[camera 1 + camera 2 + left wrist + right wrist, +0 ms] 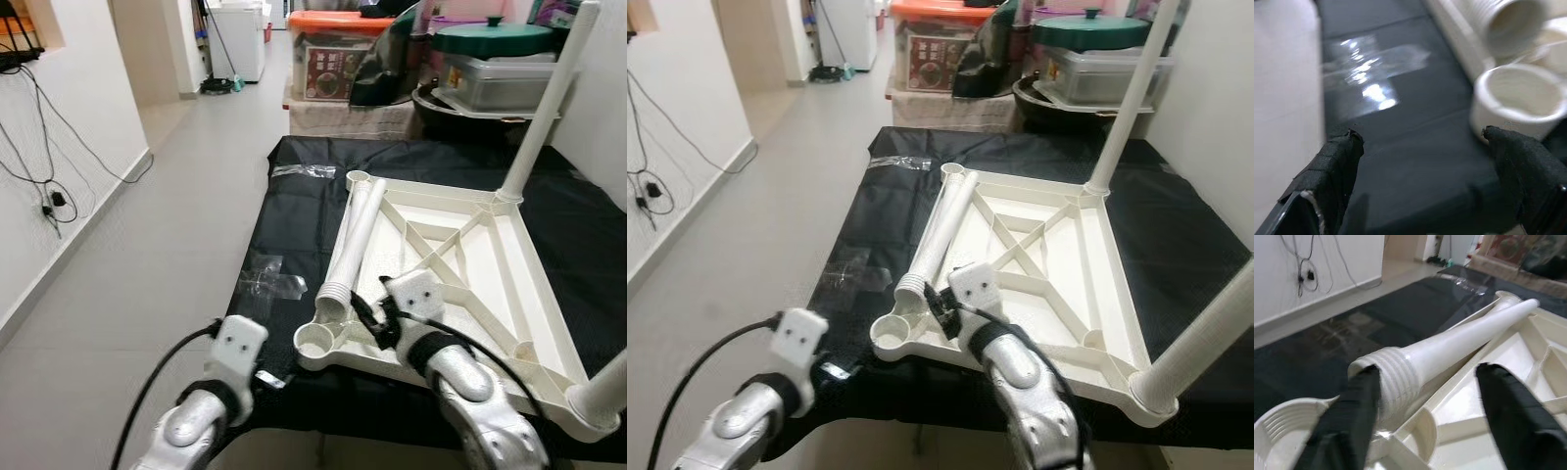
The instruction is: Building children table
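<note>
An upturned white tabletop [490,274] lies on the black bench [294,225], two legs already upright. A loose leg [1449,345] rests along its edge. The right end effector [1425,396], wide open, is beside the leg's ribbed end. The left end effector [1425,166] hovers open beside the empty corner socket [1518,98].

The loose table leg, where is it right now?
The loose table leg lies along the left edge of the upturned tabletop, threaded end near the empty corner socket, with the right gripper open beside it.
</note>
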Controlling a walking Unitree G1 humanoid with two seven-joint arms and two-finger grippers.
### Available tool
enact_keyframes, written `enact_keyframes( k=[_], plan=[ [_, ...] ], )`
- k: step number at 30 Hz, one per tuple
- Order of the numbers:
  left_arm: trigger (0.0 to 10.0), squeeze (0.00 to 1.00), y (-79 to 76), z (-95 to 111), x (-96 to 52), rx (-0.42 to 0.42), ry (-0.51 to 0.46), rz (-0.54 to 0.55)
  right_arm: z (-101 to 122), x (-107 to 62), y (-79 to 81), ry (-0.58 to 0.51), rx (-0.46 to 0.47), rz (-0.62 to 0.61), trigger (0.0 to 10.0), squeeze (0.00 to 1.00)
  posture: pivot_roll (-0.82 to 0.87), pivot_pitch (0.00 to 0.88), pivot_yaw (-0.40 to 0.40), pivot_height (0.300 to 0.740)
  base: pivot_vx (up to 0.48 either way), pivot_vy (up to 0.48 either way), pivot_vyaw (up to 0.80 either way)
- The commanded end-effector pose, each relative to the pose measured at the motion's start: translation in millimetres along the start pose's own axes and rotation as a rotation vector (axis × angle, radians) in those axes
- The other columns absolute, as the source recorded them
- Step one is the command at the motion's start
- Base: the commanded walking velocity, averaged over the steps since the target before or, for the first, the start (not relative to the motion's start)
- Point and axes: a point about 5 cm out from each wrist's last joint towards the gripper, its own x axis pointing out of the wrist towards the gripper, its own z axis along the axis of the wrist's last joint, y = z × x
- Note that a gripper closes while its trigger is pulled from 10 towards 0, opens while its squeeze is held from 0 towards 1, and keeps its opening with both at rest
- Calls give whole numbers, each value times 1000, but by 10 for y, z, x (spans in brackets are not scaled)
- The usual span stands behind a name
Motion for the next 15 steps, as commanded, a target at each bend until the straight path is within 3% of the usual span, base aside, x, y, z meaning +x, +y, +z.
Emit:
enact_keyframes(
  k=[1,4,5,15],
  plan=[
    [10000,0,13,-18,-13,6,16,7,-5,24,36,13,1,15,10000,1000,152,12,-68,740,0,0,0],
    [10000,0,5,14,-21,3,3,2,15,56,67,12,-20,19,10000,1000,154,17,-73,740,0,0,0],
    [10000,0,-17,22,-25,-5,-1,-8,36,80,106,7,-36,26,10000,0,154,20,-76,740,0,0,0],
    [10000,0,-98,45,-71,-9,-9,-39,64,108,232,10,-97,75,10000,0,147,34,-76,740,0,0,0]
  ],
)
